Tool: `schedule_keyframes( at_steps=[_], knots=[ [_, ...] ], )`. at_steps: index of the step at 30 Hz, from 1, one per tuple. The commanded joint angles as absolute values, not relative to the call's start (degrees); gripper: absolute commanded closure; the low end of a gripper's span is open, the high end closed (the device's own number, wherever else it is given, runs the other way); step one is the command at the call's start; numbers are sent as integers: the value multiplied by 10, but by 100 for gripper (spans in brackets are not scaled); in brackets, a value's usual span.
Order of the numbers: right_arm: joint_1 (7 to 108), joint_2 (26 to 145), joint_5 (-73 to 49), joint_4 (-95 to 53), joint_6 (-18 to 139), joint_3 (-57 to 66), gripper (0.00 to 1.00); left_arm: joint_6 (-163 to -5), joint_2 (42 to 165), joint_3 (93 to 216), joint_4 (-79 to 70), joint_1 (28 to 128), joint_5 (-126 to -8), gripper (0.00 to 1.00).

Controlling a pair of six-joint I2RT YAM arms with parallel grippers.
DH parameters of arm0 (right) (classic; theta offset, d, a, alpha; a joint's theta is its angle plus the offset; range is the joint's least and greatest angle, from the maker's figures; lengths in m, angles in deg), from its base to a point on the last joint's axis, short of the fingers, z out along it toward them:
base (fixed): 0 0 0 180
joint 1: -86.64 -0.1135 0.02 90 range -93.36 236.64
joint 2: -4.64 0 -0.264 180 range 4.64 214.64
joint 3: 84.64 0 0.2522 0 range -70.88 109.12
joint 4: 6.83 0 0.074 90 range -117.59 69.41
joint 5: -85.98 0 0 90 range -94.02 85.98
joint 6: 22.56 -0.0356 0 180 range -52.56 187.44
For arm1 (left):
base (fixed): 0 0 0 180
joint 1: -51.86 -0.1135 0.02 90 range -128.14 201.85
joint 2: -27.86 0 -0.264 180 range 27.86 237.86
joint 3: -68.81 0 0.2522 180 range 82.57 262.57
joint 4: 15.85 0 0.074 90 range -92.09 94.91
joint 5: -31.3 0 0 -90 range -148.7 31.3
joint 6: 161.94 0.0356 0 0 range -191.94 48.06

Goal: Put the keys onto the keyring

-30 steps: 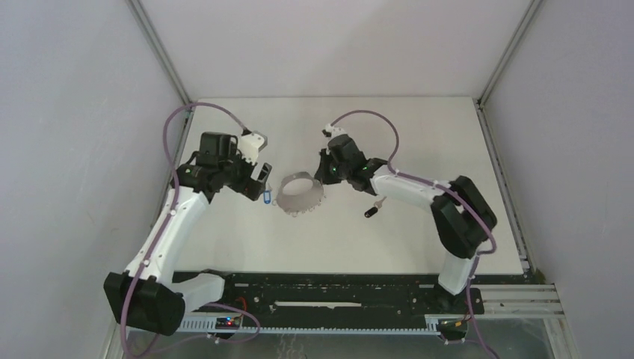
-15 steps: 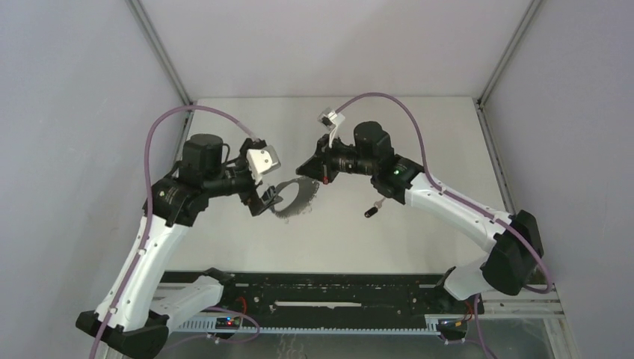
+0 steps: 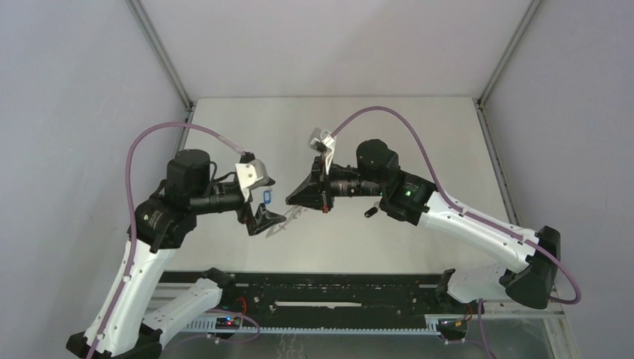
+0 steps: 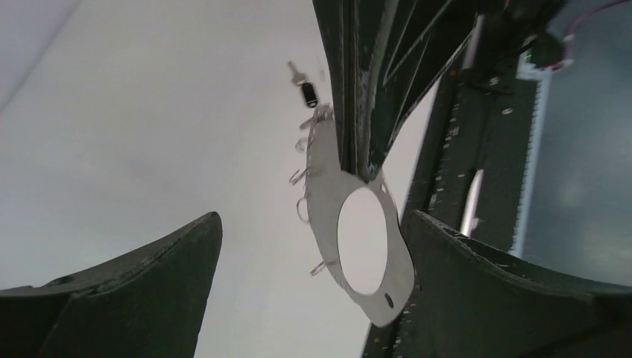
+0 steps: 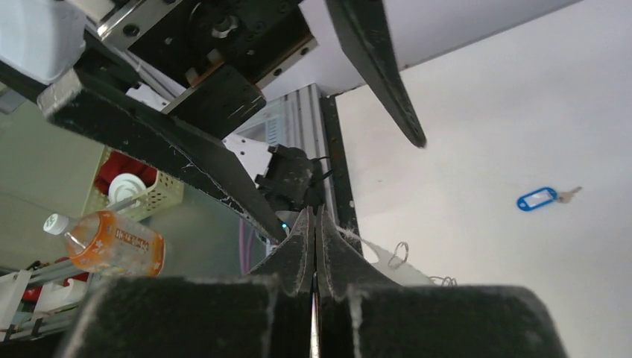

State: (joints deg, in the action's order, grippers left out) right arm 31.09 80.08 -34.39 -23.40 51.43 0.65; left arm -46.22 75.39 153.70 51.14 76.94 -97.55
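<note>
Grey keyring (image 4: 328, 186) hangs pinched in the closed right gripper (image 5: 314, 224) above the worktop (image 3: 419, 134); left gripper (image 4: 309, 221) gapes empty. Blue key (image 5: 538, 198) and black key (image 4: 308, 94) lie unthreaded, both still to do

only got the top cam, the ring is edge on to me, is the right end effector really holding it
Observer: Yes. The left wrist view shows the right end effector shut on the rim of the keyring, which faces that camera flat.
Operator: ok and is the left one gripping it too
Observer: No. In the same view the left end effector is open wide, with the keyring in the gap between its sides, not gripped.
Operator: any key threaded on
Observer: None that I can see. The small rings along the keyring's edge that show in the left wrist view hang bare.
</note>
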Motion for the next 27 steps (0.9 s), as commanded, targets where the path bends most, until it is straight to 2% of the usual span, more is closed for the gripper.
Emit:
schedule_keyframes(
  at_steps=[1, 4, 12, 16, 22, 27],
  knots=[
    [271, 773, -294, -239, 541, 14, 100, -570, 743, 1520, 488, 773, -1079, 0],
    [258, 768, -275, -239, 545, 13, 100, -593, 727, 1503, 482, 773, -1103, 2],
    [224, 766, -270, -212, 524, 7, 100, -645, 680, 1485, 469, 773, -1151, 18],
    [192, 766, -236, -196, 526, 6, 100, -698, 657, 1463, 426, 773, -1140, 17],
    [161, 763, -151, -191, 534, 6, 100, -703, 645, 1433, 427, 773, -1088, 11],
    [140, 757, -108, -184, 547, 6, 100, -711, 637, 1422, 425, 773, -1109, 12]
  ],
)
